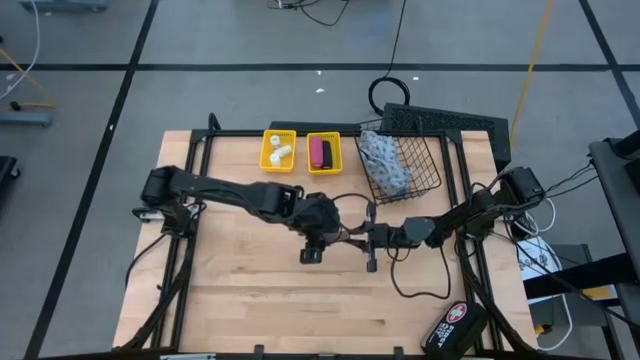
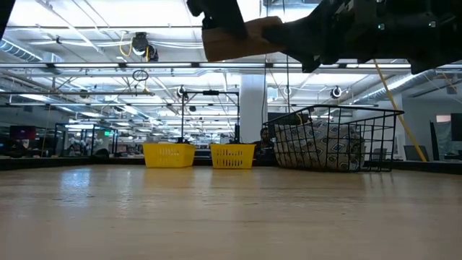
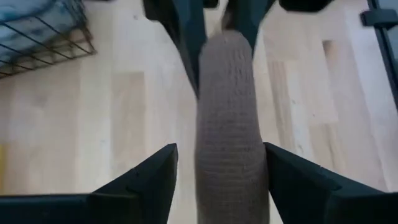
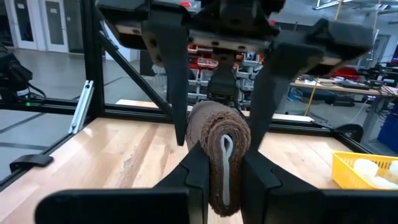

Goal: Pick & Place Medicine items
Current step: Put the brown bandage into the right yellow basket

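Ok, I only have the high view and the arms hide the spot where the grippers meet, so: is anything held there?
Observer: Yes. The right gripper is shut on a brown knit roll.
Operator: And the left one?
Observer: The left gripper straddles the roll from the opposite side, fingers open, with a gap on one side only.
Operator: Is the roll resting on the wood?
Observer: No. The low view shows it in the air, well above the table.
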Available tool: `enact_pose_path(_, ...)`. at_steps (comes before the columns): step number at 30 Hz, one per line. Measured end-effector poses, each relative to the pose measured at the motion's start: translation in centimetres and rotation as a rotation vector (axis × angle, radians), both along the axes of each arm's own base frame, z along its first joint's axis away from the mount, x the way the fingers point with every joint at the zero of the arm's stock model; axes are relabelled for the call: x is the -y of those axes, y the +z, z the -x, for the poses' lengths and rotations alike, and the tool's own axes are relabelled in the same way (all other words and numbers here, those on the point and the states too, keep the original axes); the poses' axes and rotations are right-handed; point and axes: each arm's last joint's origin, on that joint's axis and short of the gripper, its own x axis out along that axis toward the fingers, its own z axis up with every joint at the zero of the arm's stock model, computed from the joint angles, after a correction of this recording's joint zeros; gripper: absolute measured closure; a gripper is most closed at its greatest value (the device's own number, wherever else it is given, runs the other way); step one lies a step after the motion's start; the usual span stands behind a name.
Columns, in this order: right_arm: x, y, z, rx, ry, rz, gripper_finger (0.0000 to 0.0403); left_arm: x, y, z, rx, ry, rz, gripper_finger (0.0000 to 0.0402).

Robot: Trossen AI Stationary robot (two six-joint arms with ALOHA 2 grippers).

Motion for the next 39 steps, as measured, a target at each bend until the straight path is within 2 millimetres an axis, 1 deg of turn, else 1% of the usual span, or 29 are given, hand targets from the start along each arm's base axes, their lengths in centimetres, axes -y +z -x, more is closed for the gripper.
enact_pose_path(3,0.0,0.0,0.0,0.0,0.001,0.001,0.0367,0.0,-0.2,-0.1,-0.005,-0.005,0.007,0.0187)
enact_pose_path(6,0.0,0.0,0.0,-0.001,0.004,0.001,0.0366,0.0,-0.1,-0.1,-0.005,-0.009,0.007,0.022)
enact_pose_path(10,-0.1,0.0,0.0,0.0,0.024,0.002,0.0362,0.0,-0.1,-0.1,-0.002,-0.028,0.023,0.0288)
enact_pose_path(13,-0.1,-0.1,0.0,-0.009,0.02,0.003,0.0342,-0.4,-0.1,-0.2,-0.001,-0.022,0.026,0.0343)
enact_pose_path(15,0.0,0.1,0.1,-0.015,0.013,0.005,0.032,-0.8,0.1,0.0,0.0,-0.016,0.024,0.0349)
enact_pose_path(18,0.4,1.1,1.1,-0.003,-0.001,0.008,0.0281,-1.3,0.4,0.0,0.014,0.005,0.025,0.0349)
enact_pose_path(20,0.8,1.8,2.3,-0.011,-0.038,0.007,0.0256,-1.6,0.6,0.2,0.011,0.023,0.002,0.0349)
enact_pose_path(23,1.5,3.0,4.5,-0.001,-0.08,-0.004,0.0225,-2.7,0.7,0.3,0.009,0.054,-0.016,0.0349)
enact_pose_path(26,2.2,3.3,6.6,0.019,-0.086,-0.028,0.0206,-4.8,0.7,0.1,0.014,0.123,-0.022,0.0349)
enact_pose_path(28,2.6,3.4,7.9,0.056,-0.083,-0.045,0.0199,-6.8,1.0,-0.2,0.058,0.185,-0.012,0.0349)
enact_pose_path(31,3.0,3.4,9.4,0.104,-0.086,-0.044,0.0196,-10.4,1.5,-0.5,0.143,0.316,0.017,0.0349)
enact_pose_path(33,3.2,3.3,10.0,0.111,-0.092,-0.016,0.0198,-13.2,1.7,-0.5,0.215,0.427,0.051,0.0349)
enact_pose_path(36,3.4,3.4,10.7,0.135,-0.1,0.029,0.0204,-17.6,1.0,0.3,0.275,0.628,0.125,0.0349)
enact_pose_path(39,3.5,3.2,11.1,0.137,-0.106,0.067,0.0208,-21.4,-1.2,1.4,0.307,0.858,0.256,0.0349)
